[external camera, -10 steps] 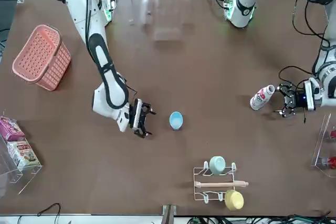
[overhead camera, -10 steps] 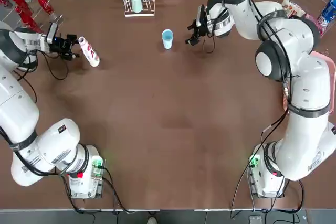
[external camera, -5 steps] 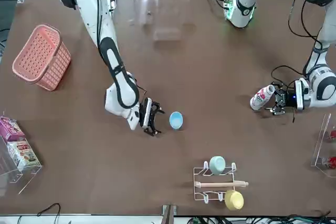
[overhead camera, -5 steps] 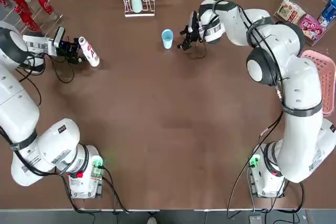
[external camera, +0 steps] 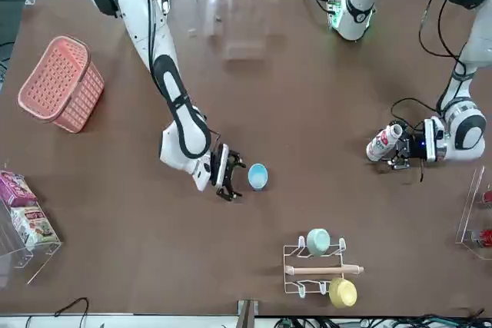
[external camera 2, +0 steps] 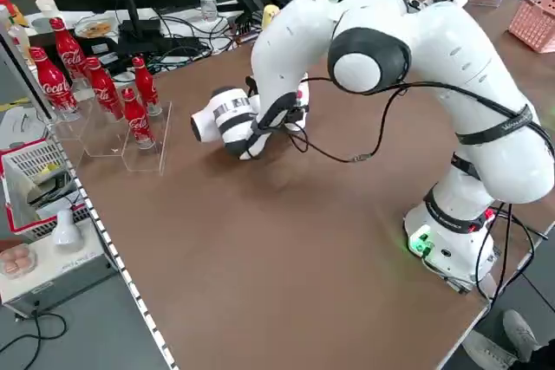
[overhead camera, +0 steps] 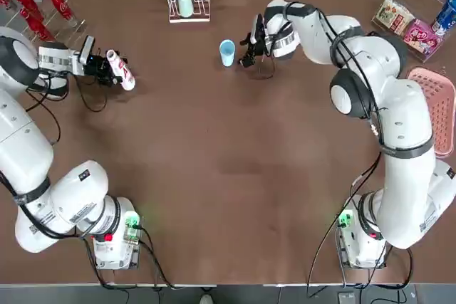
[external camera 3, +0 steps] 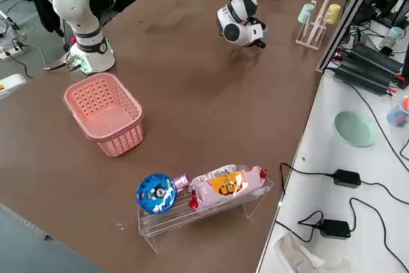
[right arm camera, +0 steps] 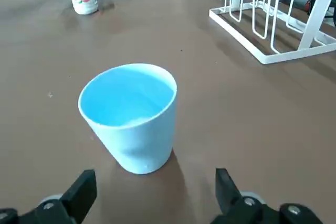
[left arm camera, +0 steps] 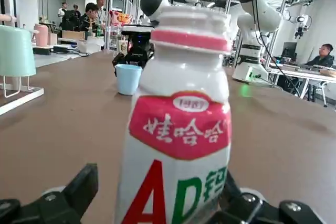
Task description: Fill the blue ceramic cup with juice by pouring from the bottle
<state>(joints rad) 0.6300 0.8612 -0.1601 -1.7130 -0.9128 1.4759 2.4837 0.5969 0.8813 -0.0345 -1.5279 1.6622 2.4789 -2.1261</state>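
The blue ceramic cup stands upright at the far middle of the table, also seen as the cup close up. My right gripper is open, low and level with it, fingertips just short of the cup's right side. The bottle stands at the far left, white with a red-and-green label. My left gripper is open with one finger on each side of the bottle, and a gap shows beside one finger.
A wire rack with a mint cup and a yellow cup stands behind the blue cup. Red cola bottles line the far left corner. A pink basket and snack packs sit on the right side.
My right gripper has moved left, close up to the blue cup. My left gripper has slid forward so its fingers now flank the bottle.
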